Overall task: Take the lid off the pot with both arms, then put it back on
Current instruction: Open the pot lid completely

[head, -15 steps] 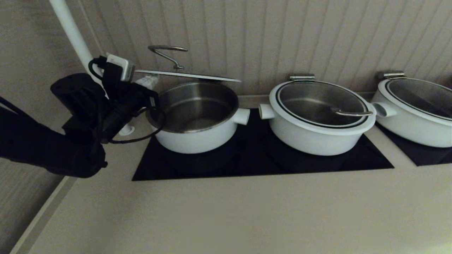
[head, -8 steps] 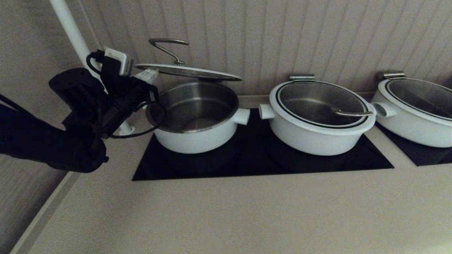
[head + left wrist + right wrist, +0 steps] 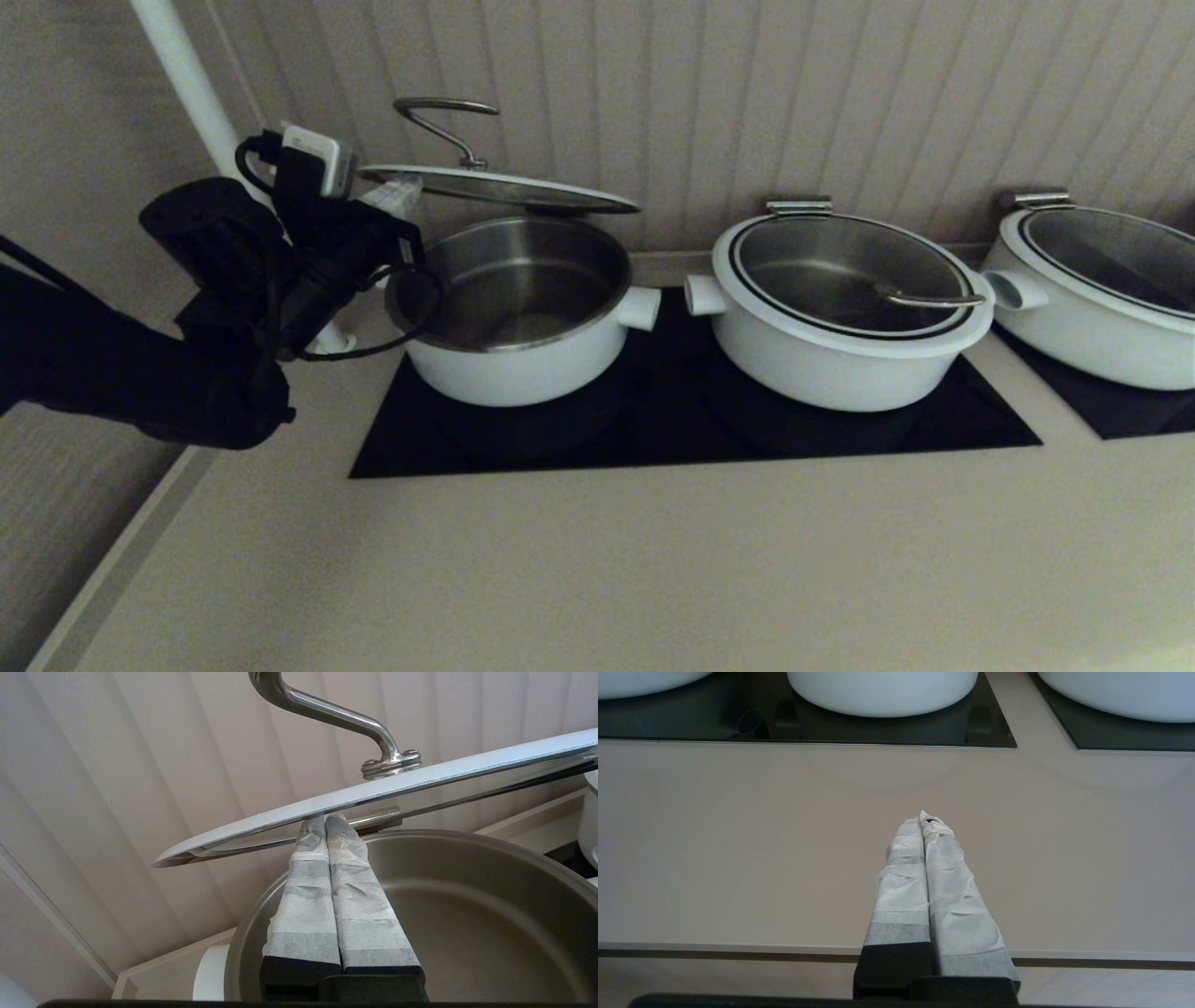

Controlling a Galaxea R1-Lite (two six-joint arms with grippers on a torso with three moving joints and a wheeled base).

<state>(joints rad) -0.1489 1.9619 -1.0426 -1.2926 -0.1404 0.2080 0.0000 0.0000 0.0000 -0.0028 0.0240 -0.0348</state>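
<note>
Ribbed pale wall panels back a beige counter (image 3: 653,560) with black cooktops; from the head view, the pot (image 3: 518,322) stands open at the left, the lid (image 3: 495,189) tilted above it, raised on its left side and hinged at the rear. The left gripper (image 3: 397,196) sits under the raised edge. From the left wrist, its fingers (image 3: 348,877) are pressed together, tips touching the lid's (image 3: 373,793) underside, gripping nothing. From the right wrist, the right gripper (image 3: 924,823) hangs over bare counter (image 3: 738,835), fingers closed on nothing.
</note>
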